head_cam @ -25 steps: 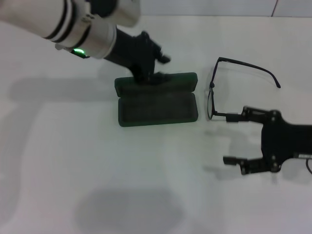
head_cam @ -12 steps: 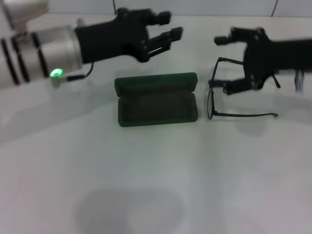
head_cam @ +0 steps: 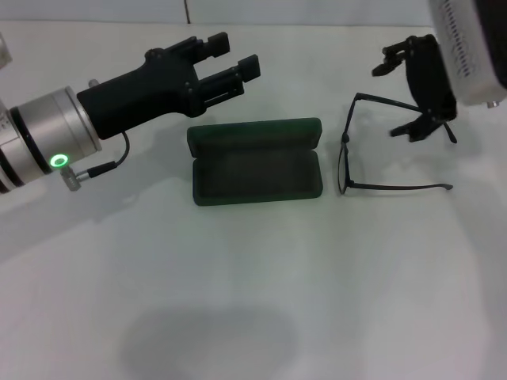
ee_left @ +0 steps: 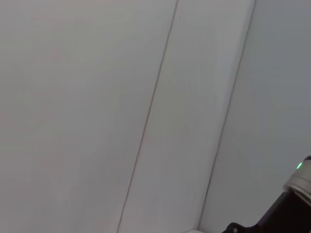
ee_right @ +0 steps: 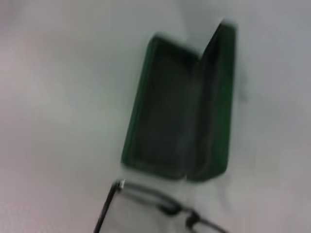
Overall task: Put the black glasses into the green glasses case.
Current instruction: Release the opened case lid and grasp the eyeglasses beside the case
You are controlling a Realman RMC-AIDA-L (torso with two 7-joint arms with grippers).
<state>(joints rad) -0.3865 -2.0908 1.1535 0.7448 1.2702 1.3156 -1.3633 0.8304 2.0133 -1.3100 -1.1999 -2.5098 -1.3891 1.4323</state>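
Note:
The green glasses case (head_cam: 255, 161) lies open at the table's middle, lid up at the back, dark lining showing; it also shows in the right wrist view (ee_right: 182, 128). The black glasses (head_cam: 372, 150) lie unfolded on the table just right of the case, arms pointing right; part of the frame shows in the right wrist view (ee_right: 160, 208). My left gripper (head_cam: 226, 59) is open and empty, raised behind the case's left part. My right gripper (head_cam: 408, 91) is open and empty, above the far temple arm of the glasses.
The white table (head_cam: 253, 301) stretches wide in front of the case. A grey wall with panel seams (ee_left: 146, 121) fills the left wrist view, with the other arm's green light (ee_left: 300, 166) at its edge.
My left gripper has lifted off the case lid and drawn back up and left. My right gripper has swung from the table's front right to above the glasses' far arm.

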